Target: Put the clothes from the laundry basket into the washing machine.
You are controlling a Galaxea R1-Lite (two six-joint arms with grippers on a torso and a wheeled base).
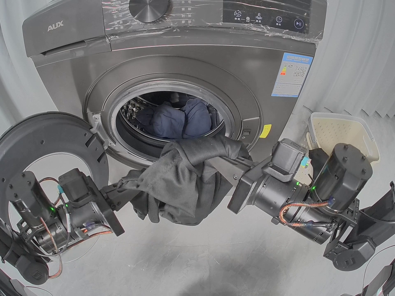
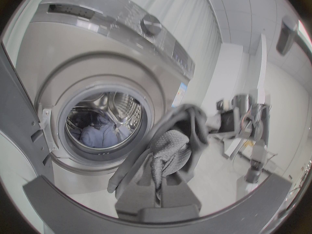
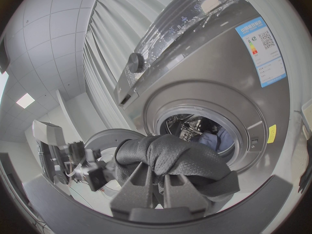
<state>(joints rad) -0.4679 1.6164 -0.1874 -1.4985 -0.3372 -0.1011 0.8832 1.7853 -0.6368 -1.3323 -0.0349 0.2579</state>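
Observation:
A dark grey garment [image 1: 181, 181] hangs in front of the washing machine [image 1: 173, 62], just below its open drum mouth. My right gripper [image 1: 218, 161] is shut on the garment's upper right part [image 3: 175, 160]. My left gripper [image 1: 119, 188] is shut on its lower left edge [image 2: 169, 153]. Blue clothes [image 1: 177, 120] lie inside the drum [image 2: 100, 124]. The cream laundry basket [image 1: 349, 134] stands to the right of the machine, partly hidden by my right arm.
The round machine door [image 1: 49, 144] is swung open at the left, behind my left arm. Bare grey floor [image 1: 214, 260] lies in front of the machine. White curtains hang behind it.

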